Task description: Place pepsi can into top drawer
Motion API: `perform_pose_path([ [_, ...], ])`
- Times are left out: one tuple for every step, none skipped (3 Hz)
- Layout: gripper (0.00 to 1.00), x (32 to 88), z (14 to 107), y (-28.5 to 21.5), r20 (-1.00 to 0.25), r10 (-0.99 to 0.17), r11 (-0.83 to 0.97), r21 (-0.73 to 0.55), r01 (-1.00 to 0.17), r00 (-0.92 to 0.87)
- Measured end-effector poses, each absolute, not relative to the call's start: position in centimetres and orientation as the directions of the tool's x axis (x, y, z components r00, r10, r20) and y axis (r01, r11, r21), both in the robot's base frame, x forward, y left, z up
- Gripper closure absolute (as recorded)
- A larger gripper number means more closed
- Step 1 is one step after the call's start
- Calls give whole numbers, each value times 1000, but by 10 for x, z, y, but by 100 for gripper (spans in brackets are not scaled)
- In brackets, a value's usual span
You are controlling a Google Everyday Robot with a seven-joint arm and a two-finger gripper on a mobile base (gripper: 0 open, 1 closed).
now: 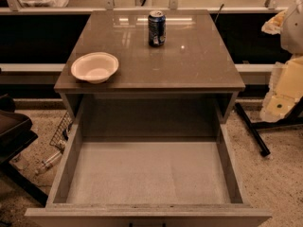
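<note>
The pepsi can (156, 28), dark blue with a silver rim, stands upright at the back middle of the glossy brown cabinet top (189, 65). The top drawer (71, 164) is pulled fully out toward me, with a pale flat bottom and nothing in it. My gripper (282, 96) is the cream-white part of my arm at the right edge, beside the cabinet. It is well to the right of the can, apart from it and holding nothing that shows.
A white bowl (95, 67) sits on the cabinet top near its front left corner. A dark chair (14, 131) is at the left. A wire basket (62, 129) and a plastic bottle (47, 162) lie on the floor left of the drawer. A black stand leg (253, 131) is at the right.
</note>
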State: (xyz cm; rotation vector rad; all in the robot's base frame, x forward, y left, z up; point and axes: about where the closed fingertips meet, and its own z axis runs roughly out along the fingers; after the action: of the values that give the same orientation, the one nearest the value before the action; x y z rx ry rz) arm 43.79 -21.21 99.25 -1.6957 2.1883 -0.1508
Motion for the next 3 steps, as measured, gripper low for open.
perform_pose_path([
  [0,438,992,-212,-220,-953,271,-304,-913,-210],
  [0,470,994,-207,-297,-931,312,-346,-885,-213],
  [0,533,987,-201,-479,-851,412,-359,-837,-213],
])
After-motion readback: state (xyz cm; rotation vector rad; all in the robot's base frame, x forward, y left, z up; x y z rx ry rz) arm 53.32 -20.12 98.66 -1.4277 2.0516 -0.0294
